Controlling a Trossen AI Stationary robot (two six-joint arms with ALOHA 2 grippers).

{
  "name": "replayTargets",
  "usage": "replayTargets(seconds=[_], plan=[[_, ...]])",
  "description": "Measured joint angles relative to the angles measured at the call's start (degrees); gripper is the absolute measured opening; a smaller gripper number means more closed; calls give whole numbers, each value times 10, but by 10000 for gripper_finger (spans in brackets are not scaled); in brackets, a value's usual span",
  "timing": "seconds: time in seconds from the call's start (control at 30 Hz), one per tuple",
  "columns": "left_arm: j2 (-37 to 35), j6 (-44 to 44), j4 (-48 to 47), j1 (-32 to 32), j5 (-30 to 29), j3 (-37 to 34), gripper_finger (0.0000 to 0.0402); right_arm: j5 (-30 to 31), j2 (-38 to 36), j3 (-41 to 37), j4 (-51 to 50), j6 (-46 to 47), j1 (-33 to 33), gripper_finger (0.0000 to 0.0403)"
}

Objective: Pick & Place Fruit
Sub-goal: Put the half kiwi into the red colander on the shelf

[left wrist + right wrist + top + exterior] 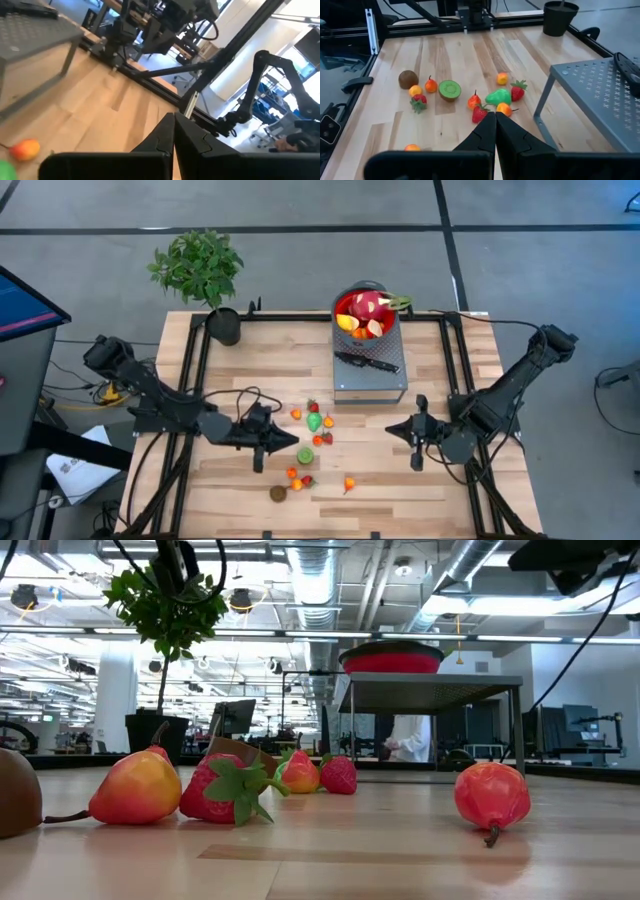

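Holding dragon fruit (366, 307) and cut pieces, red bowl (345, 304) sits on stand; both grippers clenched, empty

The left pincer (173, 131) is shut tight, its two dark fingers (157, 140) pressed together over the wooden surface (100, 107). At six o'clock from it lies a small orange fruit (24, 149).
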Motion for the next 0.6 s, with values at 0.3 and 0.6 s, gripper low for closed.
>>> replayTargets(seconds=[0.3,0.6], plan=[[60,3,3,-26,-1,66,1,0,0,0,0,0,0,0],[115,-3,3,-42,-15,113,1,-1,0,0,0,0,1,0]])
